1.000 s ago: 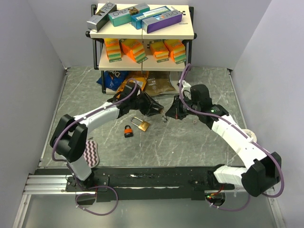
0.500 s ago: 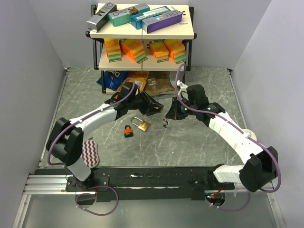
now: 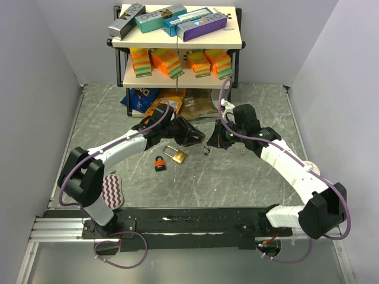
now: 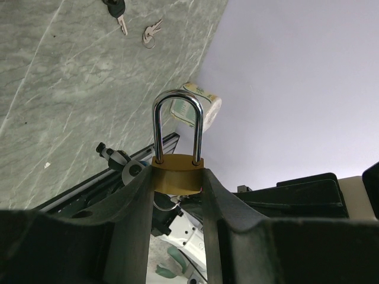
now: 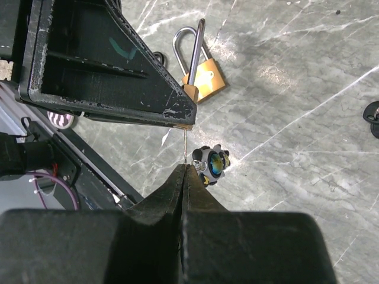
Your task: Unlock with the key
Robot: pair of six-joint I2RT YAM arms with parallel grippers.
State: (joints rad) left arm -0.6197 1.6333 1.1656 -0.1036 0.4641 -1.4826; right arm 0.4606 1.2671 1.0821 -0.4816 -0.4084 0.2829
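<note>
My left gripper (image 4: 176,173) is shut on the body of a brass padlock (image 4: 176,177), whose steel shackle (image 4: 177,115) points away from the fingers. In the top view the left gripper (image 3: 190,135) and right gripper (image 3: 211,142) meet nose to nose above mid-table. The right gripper (image 5: 185,167) is shut on a thin key (image 5: 185,148). The key's tip touches the bottom edge of the held padlock (image 5: 187,125). A round black and yellow charm (image 5: 213,164) hangs from the key beside the fingertips.
A second brass padlock (image 3: 176,155) and an orange-black padlock (image 3: 160,164) lie on the table below the left gripper. Loose keys (image 4: 151,32) lie farther right. A shelf rack (image 3: 177,41) with boxes and snack bags (image 3: 172,103) stands behind. A striped pad (image 3: 111,190) lies near left, a tape roll (image 3: 312,168) right.
The right gripper with the key has shifted a little left and back toward the held padlock. The left arm has barely moved.
</note>
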